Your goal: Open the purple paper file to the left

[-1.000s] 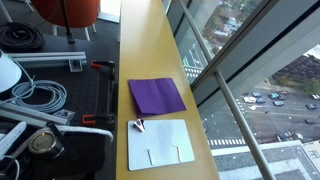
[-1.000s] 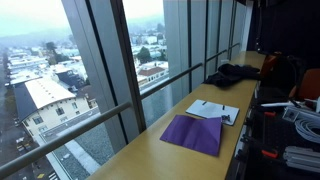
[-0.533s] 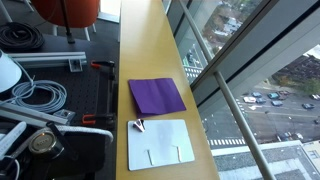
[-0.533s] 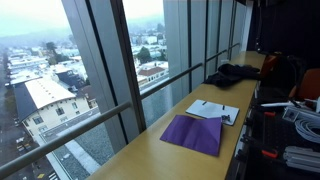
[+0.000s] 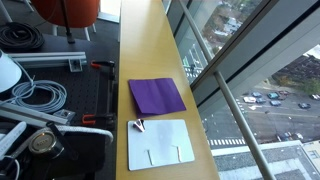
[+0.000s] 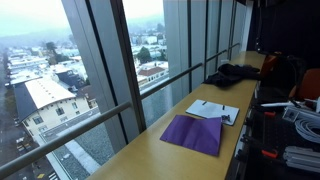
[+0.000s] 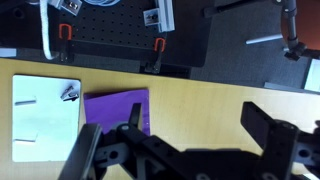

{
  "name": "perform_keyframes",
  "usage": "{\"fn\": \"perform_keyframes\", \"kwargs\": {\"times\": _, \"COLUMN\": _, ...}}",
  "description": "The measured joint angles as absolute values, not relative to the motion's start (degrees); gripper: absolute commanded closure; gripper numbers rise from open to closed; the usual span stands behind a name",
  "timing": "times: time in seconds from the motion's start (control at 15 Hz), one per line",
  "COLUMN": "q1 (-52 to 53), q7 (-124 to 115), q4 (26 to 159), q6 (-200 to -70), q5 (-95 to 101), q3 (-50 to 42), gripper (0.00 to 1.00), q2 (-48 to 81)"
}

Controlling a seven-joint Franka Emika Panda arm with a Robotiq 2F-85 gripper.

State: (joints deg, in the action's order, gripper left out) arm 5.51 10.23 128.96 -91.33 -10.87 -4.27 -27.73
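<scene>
The purple paper file [image 5: 157, 96] lies closed and flat on the long yellow counter [image 5: 140, 50] by the window. It also shows in the other exterior view [image 6: 193, 134] and in the wrist view [image 7: 115, 112]. My gripper [image 7: 185, 135] shows in the wrist view and at the top edge of the other exterior view, high above the counter, open and empty, with its fingers spread wide. The file lies under its left finger in the wrist view. The arm does not show in the first exterior view.
A white sheet with small notches [image 5: 159, 143] lies next to the file, with a small clip-like thing [image 5: 138, 126] on its corner. A dark cloth heap [image 6: 232, 72] lies further along the counter. Cables and red clamps [image 5: 98, 67] sit on the black bench beside it.
</scene>
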Motion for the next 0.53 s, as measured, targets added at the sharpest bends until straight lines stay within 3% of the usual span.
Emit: {"fn": "perform_keyframes", "kwargs": {"times": 0.53, "q1": 2.15, "q7": 15.64, "q4": 128.98, "q6": -109.37, "q5": -10.43, "q3": -4.78, "gripper": 0.00, "q2": -18.65}}
